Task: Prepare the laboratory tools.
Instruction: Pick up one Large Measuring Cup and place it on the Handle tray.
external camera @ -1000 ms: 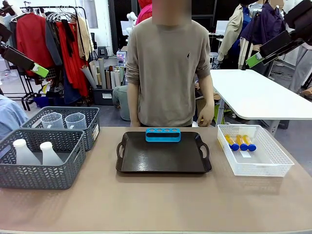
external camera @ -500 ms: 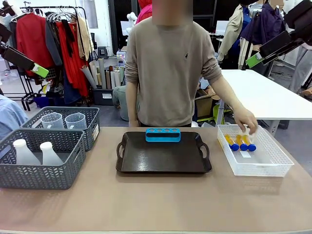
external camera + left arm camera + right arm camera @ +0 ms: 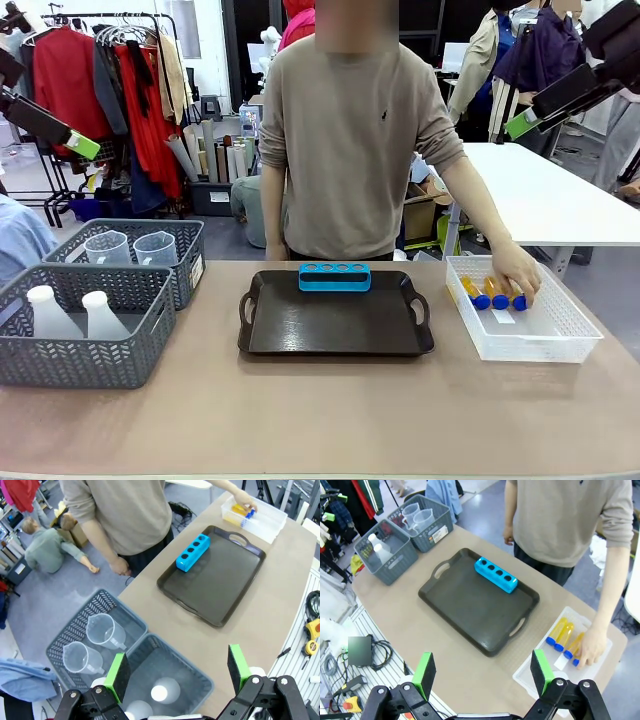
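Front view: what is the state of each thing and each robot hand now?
Tubes, lying in white basket, person's hand on them.
Rack, on tray, holes empty.
Beakers, upright in far grey basket.
Flasks, upright in near grey basket.
Left hand, open, raised.
Right hand, open, raised.

Beyond the tip of the right gripper's (image 3: pixel 482 655) right-hand jaw, the person's hand (image 3: pixel 590 652) overlaps the tubes (image 3: pixel 560 632), so their count and any grasp cannot be confirmed; between the left gripper's (image 3: pixel 177 654) jaws, the nearer conical flask (image 3: pixel 138 711) is partly hidden by the gripper body.
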Robot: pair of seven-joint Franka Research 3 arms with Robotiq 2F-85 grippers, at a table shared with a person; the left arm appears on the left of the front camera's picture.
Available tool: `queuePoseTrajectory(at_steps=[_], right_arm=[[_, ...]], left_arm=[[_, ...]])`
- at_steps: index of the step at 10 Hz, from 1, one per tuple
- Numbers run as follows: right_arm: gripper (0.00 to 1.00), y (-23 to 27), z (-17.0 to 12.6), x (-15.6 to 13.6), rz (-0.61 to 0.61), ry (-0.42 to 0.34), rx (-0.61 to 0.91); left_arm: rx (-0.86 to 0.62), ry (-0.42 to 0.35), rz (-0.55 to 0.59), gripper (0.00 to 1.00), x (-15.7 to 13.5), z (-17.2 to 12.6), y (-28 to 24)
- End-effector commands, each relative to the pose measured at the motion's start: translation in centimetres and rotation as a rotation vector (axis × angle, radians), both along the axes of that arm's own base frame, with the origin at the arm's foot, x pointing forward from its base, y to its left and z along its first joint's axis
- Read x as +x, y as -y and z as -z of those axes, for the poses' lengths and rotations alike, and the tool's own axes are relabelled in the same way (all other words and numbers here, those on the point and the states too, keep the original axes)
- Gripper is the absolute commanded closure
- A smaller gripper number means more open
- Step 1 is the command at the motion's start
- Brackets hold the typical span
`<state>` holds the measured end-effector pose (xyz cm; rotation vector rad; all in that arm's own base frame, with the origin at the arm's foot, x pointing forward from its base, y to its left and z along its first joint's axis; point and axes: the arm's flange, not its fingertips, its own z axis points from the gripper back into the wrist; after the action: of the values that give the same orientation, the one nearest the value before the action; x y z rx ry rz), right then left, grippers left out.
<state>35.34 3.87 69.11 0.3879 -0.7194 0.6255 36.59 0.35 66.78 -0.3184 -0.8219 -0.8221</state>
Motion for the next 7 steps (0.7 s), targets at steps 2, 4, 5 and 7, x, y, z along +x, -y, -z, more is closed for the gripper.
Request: queuePoseTrajectory(at_steps=[2, 4, 5, 7], right_arm=[[0.0, 0.0, 0.0, -0.1, -0.009, 0.0, 0.008], [0.0, 0.0, 0.0, -0.1, -0.009, 0.0, 0.008], [0.0, 0.0, 0.0, -0.1, -0.009, 0.0, 0.008], [0.0, 0.0, 0.0, -0.1, -0.009, 0.0, 0.008]], left_arm=[[0.062, -0.061, -0.048, 0.0, 1.2, -0.7, 0.8], [0.118, -0.101, -0.128, 0.0, 3.0, -1.8, 1.8], [0.141, -0.115, -0.141, 0.0, 4.0, -2.0, 2.1], [0.222, -0.174, -0.311, 0.0, 7.4, -0.5, 2.2]])
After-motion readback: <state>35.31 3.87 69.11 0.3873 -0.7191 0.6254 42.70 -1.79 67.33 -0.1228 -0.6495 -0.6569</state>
